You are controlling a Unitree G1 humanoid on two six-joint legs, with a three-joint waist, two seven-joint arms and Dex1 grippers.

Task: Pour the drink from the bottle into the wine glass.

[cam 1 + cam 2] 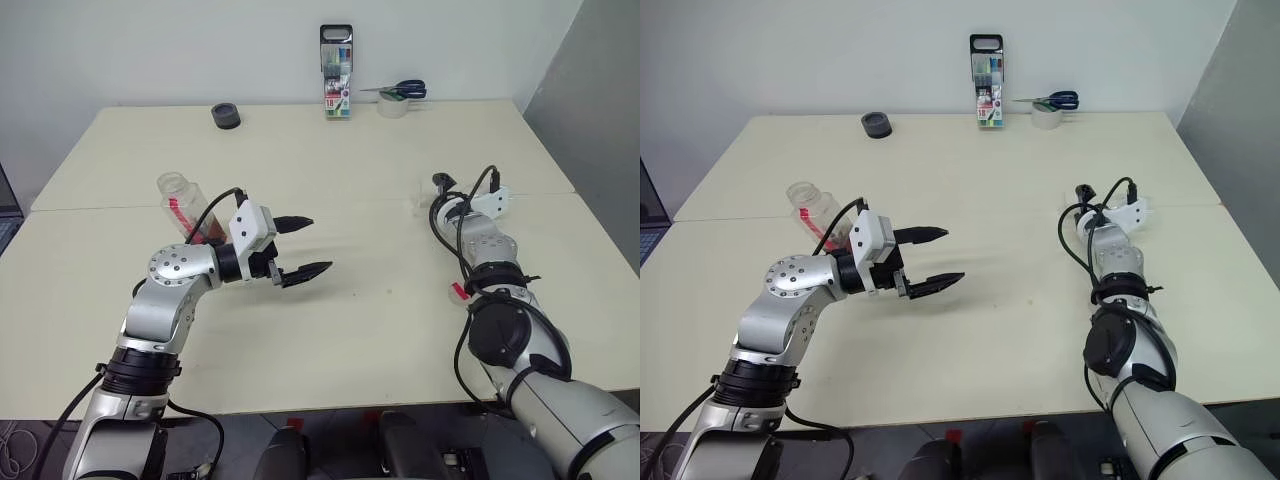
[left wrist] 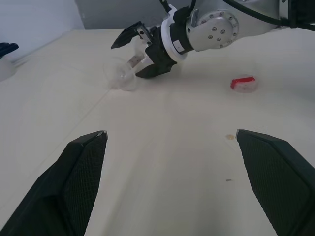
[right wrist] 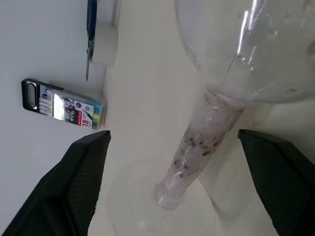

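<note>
The wine glass [image 3: 221,98] lies on its side on the table [image 1: 330,160] at about 3 o'clock from the table's centre, with its stem between the fingers of your right gripper [image 2: 140,51]. The right wrist view shows those fingers spread on either side of the stem, neither pad touching it. Treat the glass as light, rigid, smooth and fragile. Judge the stem the best place to take hold, low on it, with gentle pressure, since the bowl would slip and the foot gives no purchase.

The bottle [image 1: 185,205] stands at about 9 o'clock, uncapped, partly hidden behind your left arm, with a little reddish drink [image 1: 210,237] showing low in it. Its thin plastic walls will likely give under a hard squeeze, so take it across the flat sides at mid-height. Your left gripper [image 1: 300,248] hangs spread and empty over the bare table, pointing toward 3 o'clock. A red cap [image 2: 244,83] lies beside your right forearm.
</note>
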